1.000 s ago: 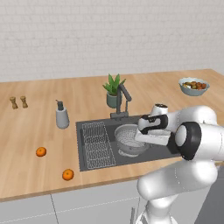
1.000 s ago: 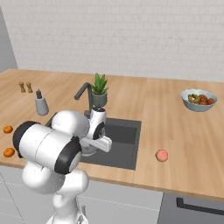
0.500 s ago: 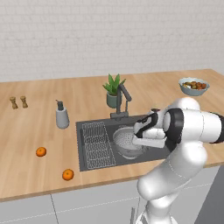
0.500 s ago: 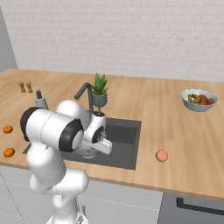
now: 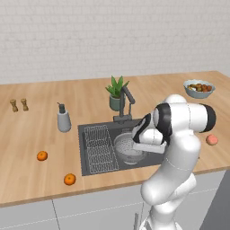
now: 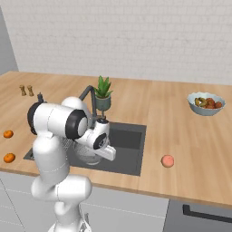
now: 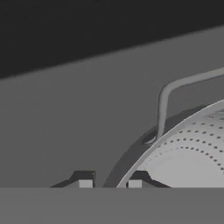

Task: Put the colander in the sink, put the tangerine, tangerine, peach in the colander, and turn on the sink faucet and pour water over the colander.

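Observation:
The silver perforated colander (image 5: 129, 151) sits low in the dark sink (image 5: 89, 155), beside the wire rack; the arm partly hides it in the right base view (image 6: 85, 154). My gripper (image 5: 136, 138) reaches down at its right rim. In the hand view my gripper (image 7: 110, 183) is open around the rim of the colander (image 7: 192, 148). Two tangerines (image 5: 42, 156) (image 5: 69, 179) lie on the counter left of the sink. Right of the sink, the peach (image 5: 211, 139) rests on the counter. The faucet (image 5: 127, 101) stands behind the basin, and no water runs.
A soap dispenser (image 5: 64, 119) stands at the sink's back left and a potted plant (image 5: 117, 92) behind the faucet. A bowl of mixed fruit (image 5: 198, 88) sits at the back right. Salt and pepper shakers (image 5: 19, 105) are far left.
My hand has gone down into the basin with the colander, which now sits lower. The arm's elbow has swung up and toward the sink.

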